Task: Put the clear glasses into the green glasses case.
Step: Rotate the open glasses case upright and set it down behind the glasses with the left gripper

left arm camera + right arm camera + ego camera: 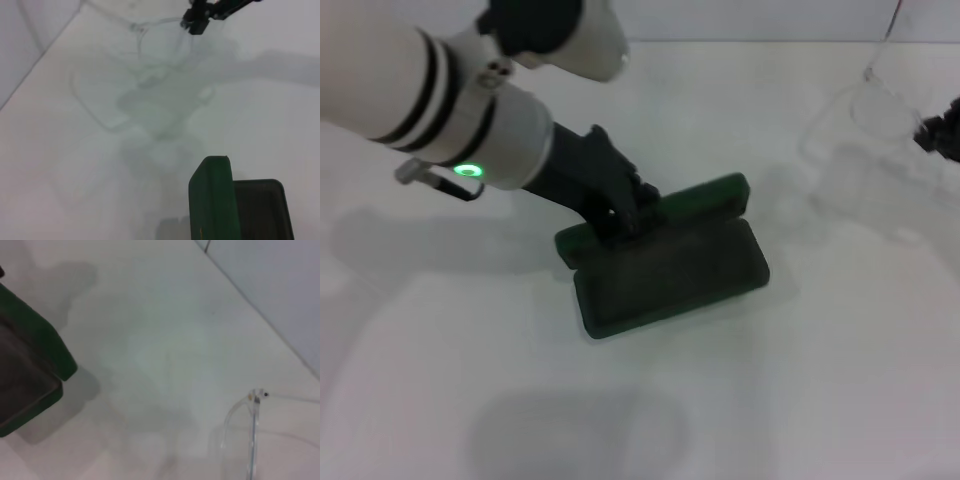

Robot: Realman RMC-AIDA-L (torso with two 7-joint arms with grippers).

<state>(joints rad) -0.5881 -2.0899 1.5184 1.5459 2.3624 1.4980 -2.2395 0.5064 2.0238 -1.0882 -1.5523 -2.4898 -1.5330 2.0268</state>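
At table centre, the dark green hard-shell hinged glasses case (665, 258) is lying open, its lid pinched by the left gripper (620, 215), long axis running eight to two o'clock, while the transparent plastic glasses (875, 115) are hanging clamped in the nearer right gripper (938, 135) at two o'clock, well apart.

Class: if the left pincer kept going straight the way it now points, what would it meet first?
The left pincer points down at the green glasses case, at its open lid's rim, so it would probably meet that first; whether it already touches is unclear.

Open green glasses case (665, 262) mid-table — clear glasses (868, 118) well behind, to its right.
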